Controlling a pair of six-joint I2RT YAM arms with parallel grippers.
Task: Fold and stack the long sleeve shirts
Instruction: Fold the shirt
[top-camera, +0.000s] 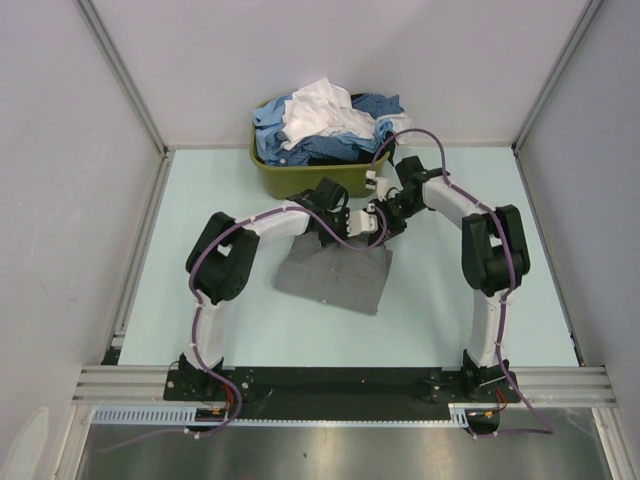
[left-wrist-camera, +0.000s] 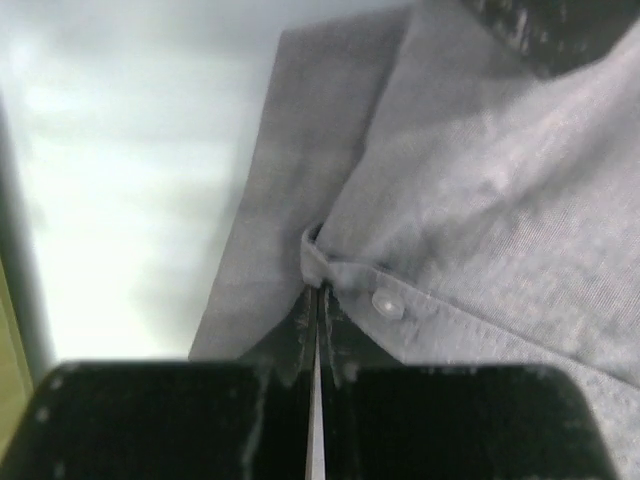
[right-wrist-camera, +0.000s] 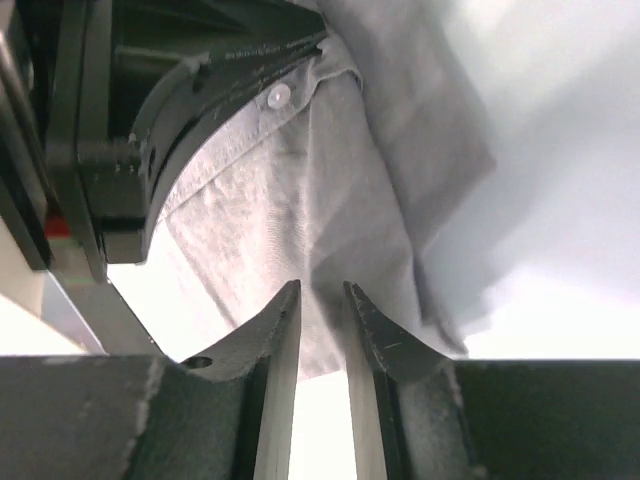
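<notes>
The grey long sleeve shirt (top-camera: 335, 275) lies partly folded on the table, and my left gripper holds its far edge. My left gripper (top-camera: 345, 222) is shut on the buttoned edge; in the left wrist view its jaws (left-wrist-camera: 318, 290) pinch the cloth beside a white button (left-wrist-camera: 387, 303). My right gripper (top-camera: 380, 222) is just right of it. In the right wrist view its fingertips (right-wrist-camera: 320, 288) stand narrowly apart with grey cloth (right-wrist-camera: 300, 200) just beyond them. The left gripper (right-wrist-camera: 200, 100) shows there too.
The olive-green basket (top-camera: 300, 182) stands just behind the grippers. It holds a heap of white (top-camera: 320, 105), blue (top-camera: 270, 125) and dark blue (top-camera: 330, 150) shirts. Grey walls with metal rails close in the pale table (top-camera: 200, 200) on the left, right and far sides.
</notes>
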